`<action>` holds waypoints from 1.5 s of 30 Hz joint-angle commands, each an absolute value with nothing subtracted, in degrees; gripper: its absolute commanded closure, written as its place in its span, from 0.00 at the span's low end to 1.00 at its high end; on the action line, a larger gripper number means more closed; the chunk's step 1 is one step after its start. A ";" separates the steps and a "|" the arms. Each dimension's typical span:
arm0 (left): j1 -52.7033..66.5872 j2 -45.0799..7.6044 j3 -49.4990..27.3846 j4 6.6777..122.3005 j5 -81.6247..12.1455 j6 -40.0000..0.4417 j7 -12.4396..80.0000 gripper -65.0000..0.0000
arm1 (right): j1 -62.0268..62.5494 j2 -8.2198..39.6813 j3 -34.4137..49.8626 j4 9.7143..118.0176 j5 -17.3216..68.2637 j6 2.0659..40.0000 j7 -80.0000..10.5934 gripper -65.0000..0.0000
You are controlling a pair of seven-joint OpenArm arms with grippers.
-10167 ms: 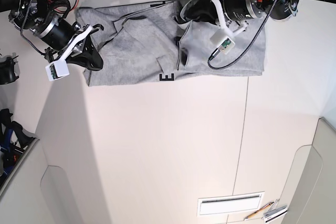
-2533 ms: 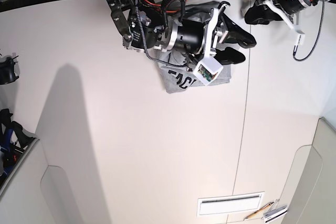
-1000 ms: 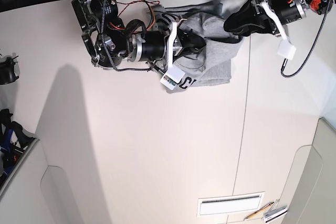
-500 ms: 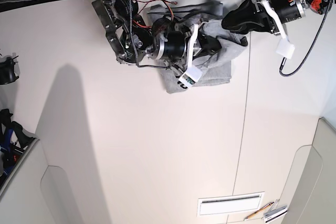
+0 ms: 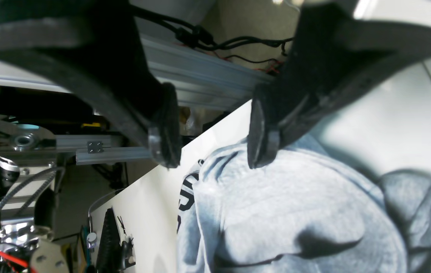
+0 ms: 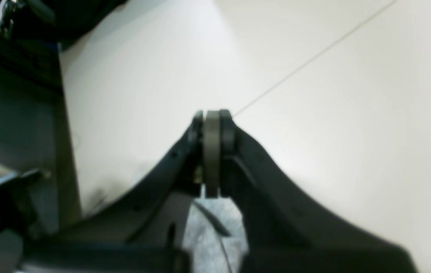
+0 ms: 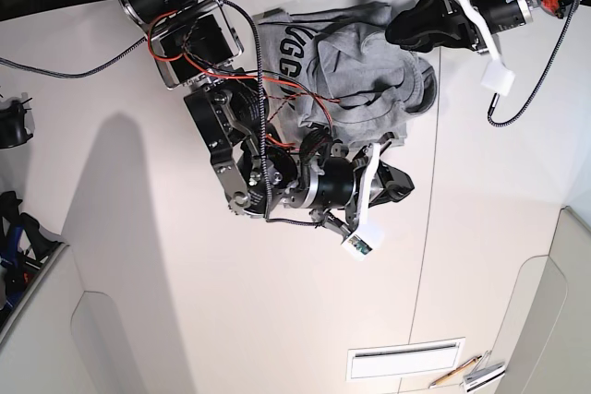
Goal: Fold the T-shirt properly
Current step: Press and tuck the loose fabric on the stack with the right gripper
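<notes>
Upper centre: T-shirt bunched on the white counter. Right tool shut over bare counter beside it; left tool agape above the cloth.

Black arms with red wiring, white wrist cameras.

The T-shirt lay on the tabletop at top centre, the left end effector at its upper right, the right end effector just below it.
</notes>
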State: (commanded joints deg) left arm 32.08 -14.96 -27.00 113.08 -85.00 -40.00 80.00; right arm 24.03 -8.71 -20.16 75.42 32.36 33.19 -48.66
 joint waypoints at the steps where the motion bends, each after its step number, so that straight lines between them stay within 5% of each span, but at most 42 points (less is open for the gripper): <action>1: 32.08 -14.96 -27.00 113.08 -85.00 -40.00 80.00 0.52 | 23.68 -8.62 -18.96 76.44 34.65 33.21 -52.56 1.00; 11: 29.12 -14.94 -26.89 113.08 -85.00 -40.00 80.00 0.52 | 10.66 -5.21 -15.59 80.01 43.44 33.91 -56.69 1.00; 18: 26.48 -14.94 -18.31 113.10 -83.02 -40.00 79.57 0.73 | 9.02 -5.26 -15.77 79.92 38.24 33.93 -50.74 1.00; 25: 26.37 -14.96 -7.44 113.10 -73.08 -40.00 76.64 0.73 | 9.02 -5.30 -19.57 78.89 33.74 33.89 -46.87 1.00; 35: 27.86 -14.94 -7.09 113.08 -58.22 -40.00 67.72 0.73 | 17.26 -7.75 -23.07 66.43 28.12 33.87 -41.50 1.00; 45: 31.40 -14.96 -7.09 113.08 -56.60 -40.00 67.53 0.73 | 26.96 -8.71 -23.22 58.35 26.85 33.87 -37.63 1.00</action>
State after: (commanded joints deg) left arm 31.40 -14.96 -7.09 113.08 -56.60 -40.00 67.53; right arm 26.96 -8.71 -23.22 58.35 26.85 33.87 -37.63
